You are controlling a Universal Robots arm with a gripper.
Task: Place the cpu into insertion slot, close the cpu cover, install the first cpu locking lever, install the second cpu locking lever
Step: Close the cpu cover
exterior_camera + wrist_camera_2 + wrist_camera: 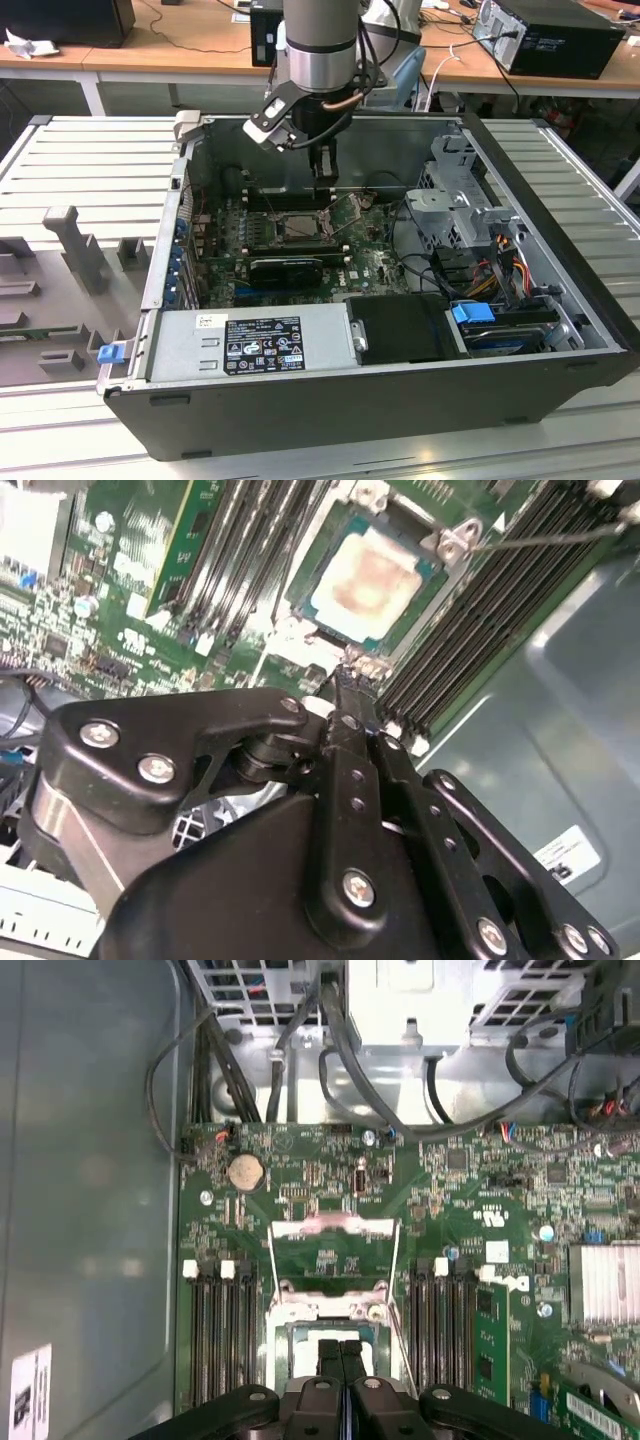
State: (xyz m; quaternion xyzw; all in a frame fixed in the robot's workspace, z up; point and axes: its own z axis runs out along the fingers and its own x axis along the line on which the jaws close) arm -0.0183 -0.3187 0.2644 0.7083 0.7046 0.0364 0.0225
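The cpu [300,228] is seen, in the exterior view, seated in the slot [277,230] at the middle of the board [370,255]. The gripper [322,198] is hung just above the slot's farther edge.

In the second wrist view the cpu is shown flat and square in its seat. The fingers [350,745] are pressed together with nothing held, and a thin lever rod [540,538] is swung clear.

In the first wrist view the cover [333,1227] is found open, thrown back beyond the slot.

Closing the cover is judged the step in hand. Its free edge is best pushed over slowly with the joined tips, the cpu's face left untouched and the lever rod kept outside the frame.
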